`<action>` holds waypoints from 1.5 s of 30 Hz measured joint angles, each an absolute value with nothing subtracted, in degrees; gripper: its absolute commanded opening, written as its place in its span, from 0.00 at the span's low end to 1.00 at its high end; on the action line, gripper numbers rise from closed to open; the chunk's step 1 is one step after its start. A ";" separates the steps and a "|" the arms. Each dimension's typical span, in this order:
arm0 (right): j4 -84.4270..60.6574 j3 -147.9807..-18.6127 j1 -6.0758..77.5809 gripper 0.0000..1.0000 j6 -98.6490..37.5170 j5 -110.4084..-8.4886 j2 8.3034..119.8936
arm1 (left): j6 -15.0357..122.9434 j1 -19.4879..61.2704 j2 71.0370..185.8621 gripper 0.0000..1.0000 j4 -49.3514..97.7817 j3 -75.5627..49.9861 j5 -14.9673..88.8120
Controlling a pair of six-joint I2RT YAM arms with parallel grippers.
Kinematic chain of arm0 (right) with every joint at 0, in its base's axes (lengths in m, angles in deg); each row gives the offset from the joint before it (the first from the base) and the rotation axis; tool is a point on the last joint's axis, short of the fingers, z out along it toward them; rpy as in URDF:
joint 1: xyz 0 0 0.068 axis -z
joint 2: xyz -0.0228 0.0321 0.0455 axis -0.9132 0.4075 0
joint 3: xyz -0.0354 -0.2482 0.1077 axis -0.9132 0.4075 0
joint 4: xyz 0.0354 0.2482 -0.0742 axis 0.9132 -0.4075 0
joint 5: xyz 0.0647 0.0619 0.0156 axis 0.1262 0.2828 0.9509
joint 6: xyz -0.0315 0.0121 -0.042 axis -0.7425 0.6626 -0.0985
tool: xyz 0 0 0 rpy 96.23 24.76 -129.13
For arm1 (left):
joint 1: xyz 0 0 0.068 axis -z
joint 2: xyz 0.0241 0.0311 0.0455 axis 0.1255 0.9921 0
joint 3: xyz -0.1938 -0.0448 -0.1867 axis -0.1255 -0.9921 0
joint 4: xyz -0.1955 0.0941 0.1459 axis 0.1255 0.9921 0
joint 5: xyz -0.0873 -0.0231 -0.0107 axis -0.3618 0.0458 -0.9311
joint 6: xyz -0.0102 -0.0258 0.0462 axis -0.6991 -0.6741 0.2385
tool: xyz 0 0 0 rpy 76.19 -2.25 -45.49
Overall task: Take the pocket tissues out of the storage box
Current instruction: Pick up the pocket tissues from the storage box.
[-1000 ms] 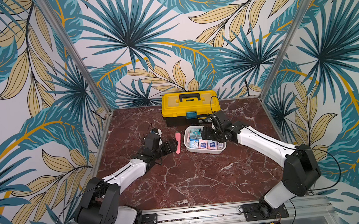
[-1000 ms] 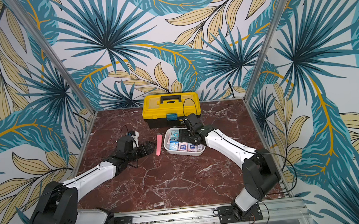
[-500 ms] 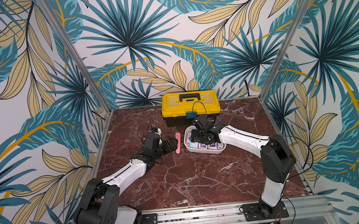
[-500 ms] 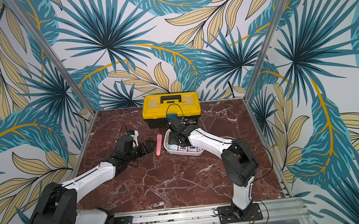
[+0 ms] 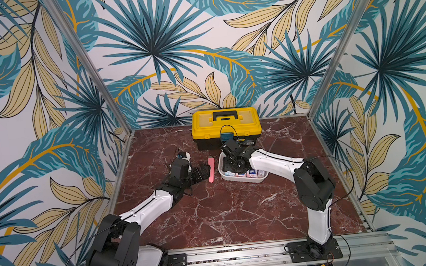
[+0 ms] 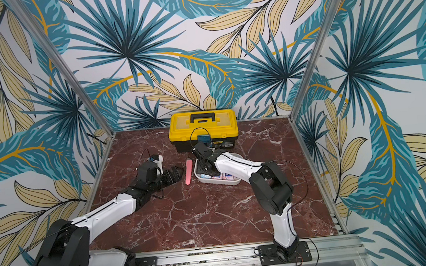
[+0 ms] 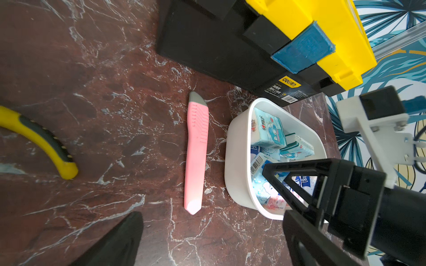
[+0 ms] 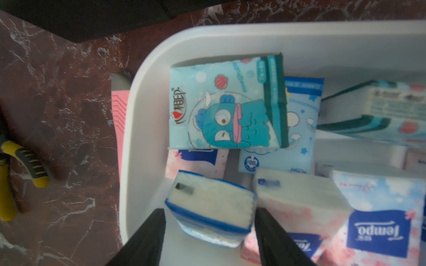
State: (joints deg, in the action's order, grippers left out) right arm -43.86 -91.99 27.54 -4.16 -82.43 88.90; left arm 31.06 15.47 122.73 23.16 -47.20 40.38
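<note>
Right wrist view: right gripper [image 8: 208,210] jaws straddle an on-edge blue-edged pack [image 8: 214,198] among the pocket tissues [image 8: 221,108] inside the storage box [image 8: 143,92]; gripped or not, cannot tell. Left gripper [image 5: 202,172] wide open beside the pink knife [image 5: 211,169].

Lab robot cell: aluminium frame [image 5: 244,253], leaf-print walls [image 5: 197,34]
</note>
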 measured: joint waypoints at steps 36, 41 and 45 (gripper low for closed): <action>-48.65 -96.52 26.30 0.55 -6.39 -87.72 92.62 | 30.84 15.47 117.66 1.00 23.86 -50.56 40.51; -49.22 -96.08 26.05 0.55 -6.37 -88.16 87.17 | 31.30 15.47 115.32 1.00 25.37 -50.67 40.79; -49.92 -96.04 25.38 0.55 -5.93 -87.61 83.44 | 32.41 15.47 112.44 1.00 27.05 -50.98 41.32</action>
State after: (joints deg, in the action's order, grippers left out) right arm -49.92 -96.04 25.38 -5.93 -87.61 83.44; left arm 32.41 15.47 112.44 27.05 -50.98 41.32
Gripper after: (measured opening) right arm 0.552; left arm 0.998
